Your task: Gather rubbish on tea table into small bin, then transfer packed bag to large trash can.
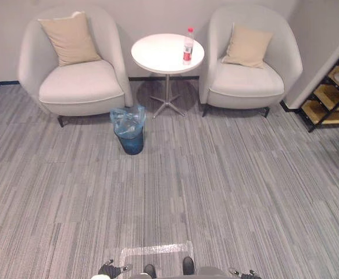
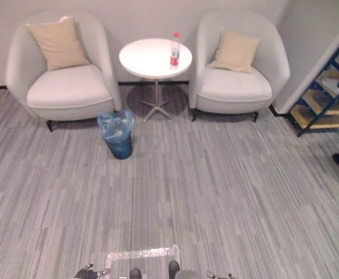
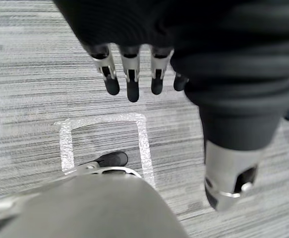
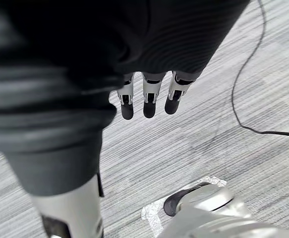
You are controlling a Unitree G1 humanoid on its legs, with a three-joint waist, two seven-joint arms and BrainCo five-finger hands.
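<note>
The left hand (image 3: 132, 82) and the right hand (image 4: 149, 101) hung over the grey carpet (image 1: 227, 174) with fingers straight and nothing in them, and in the head views both were cut off at the bottom edge. Well ahead, a red-capped bottle (image 1: 188, 45) stood upright near the right rim of the round white tea table (image 1: 157, 53), between two pale armchairs. The small bin (image 1: 131, 141) stood on the carpet by the left armchair (image 1: 79, 84), its inside hidden by the bunched blue bag (image 1: 127, 119), while a shelf (image 1: 332, 96) at the right edge was cut off, its contents hard to make out.
</note>
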